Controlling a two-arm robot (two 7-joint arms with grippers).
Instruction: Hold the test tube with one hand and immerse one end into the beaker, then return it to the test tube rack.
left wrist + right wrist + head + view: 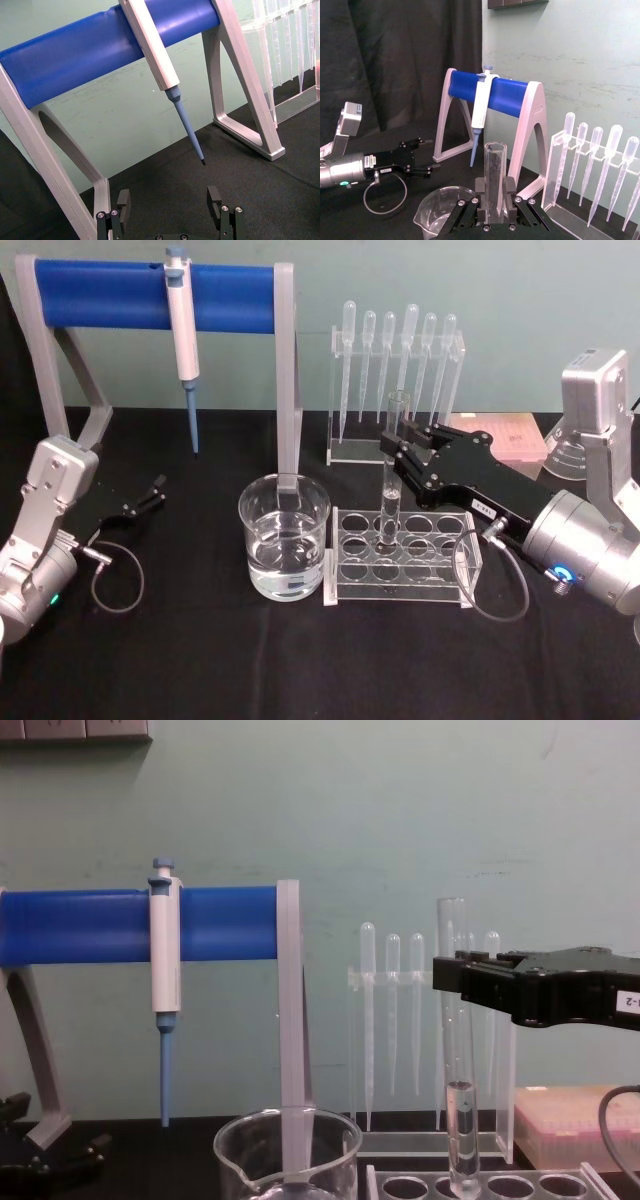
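Now the right pincer [393, 450], middle right of the frame, grips the test tube [388, 502] upright in the rack [460, 575]. Next, I think, it lifts straight up toward the beaker [284, 562]. The left pincer [155, 492] waits wide open at the left.

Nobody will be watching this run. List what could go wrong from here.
1. The right gripper clamps the tube high up, its bottom at a rack hole; a sideways move before it clears could snap the glass or drag the rack.
2. The beaker stands close beside the rack, so the tube may clip its rim.
3. The tube holds some liquid; tilting could spill it.
The left gripper sits open, far left.
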